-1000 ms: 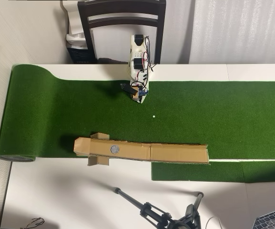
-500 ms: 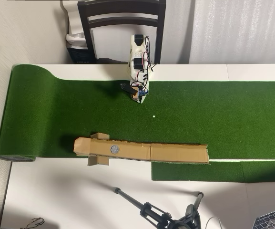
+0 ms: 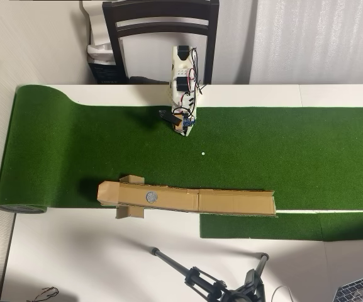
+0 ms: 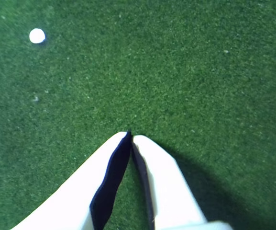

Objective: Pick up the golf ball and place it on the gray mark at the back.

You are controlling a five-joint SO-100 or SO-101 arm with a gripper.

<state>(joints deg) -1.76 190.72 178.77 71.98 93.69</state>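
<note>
Gray mark (image 3: 151,196) — on cardboard (image 3: 231,202) (jaws (image 4: 130,134) together)

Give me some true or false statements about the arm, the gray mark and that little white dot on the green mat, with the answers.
1. The gripper is shut, its fingers holding nothing. True.
2. The gray mark lies directly on the turf. False: it sits on the cardboard strip.
3. In the overhead view, the small white dot lies on the turf between the arm and the cardboard strip. True.
4. In the wrist view, the white dot touches the fingers. False: it lies well apart, toward the upper left corner.
5. The tripod lies on the turf. False: it is over the white table, on the far side of the cardboard from the arm.
</note>
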